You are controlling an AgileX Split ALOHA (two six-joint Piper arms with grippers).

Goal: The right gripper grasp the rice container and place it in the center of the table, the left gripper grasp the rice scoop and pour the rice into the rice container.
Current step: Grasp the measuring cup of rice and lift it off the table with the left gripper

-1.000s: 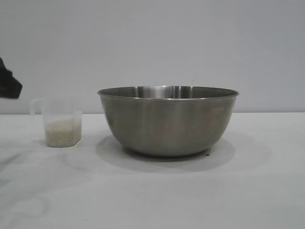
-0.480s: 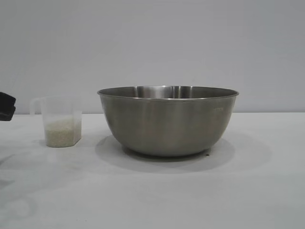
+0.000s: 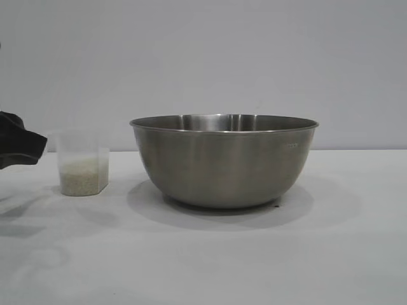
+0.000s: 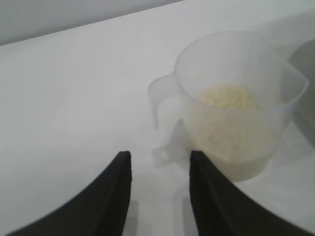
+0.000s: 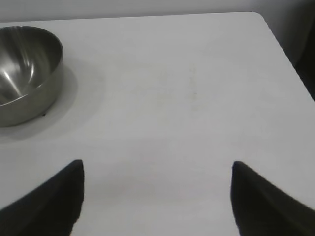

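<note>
Closing in on the rice scoop [image 3: 81, 162], the left gripper [image 4: 158, 164] now shows at the edge of the outside view, nearer the cup than a second ago, when only a dark corner of it was visible higher up. Its fingers [image 4: 116, 196] stand partly apart with nothing between them, lined up toward the scoop's loop handle [image 4: 160, 101] but short of it.

Scoop: upright on the table [image 3: 210, 260], beside the steel bowl [image 3: 224, 160], on the side the left gripper comes from. Rice [image 4: 231, 96] sits in its lower part, none spilled.

Bowl: resting mid-table, empty as far as can be seen from the right wrist view.

Right gripper [image 5: 157, 196]: parked well away from the bowl, wide open, holding nothing.

Reading: the bowl placement looks finished; the approach to the scoop is the step in hand. Handle not yet gripped, so lifting and pouring remain.
</note>
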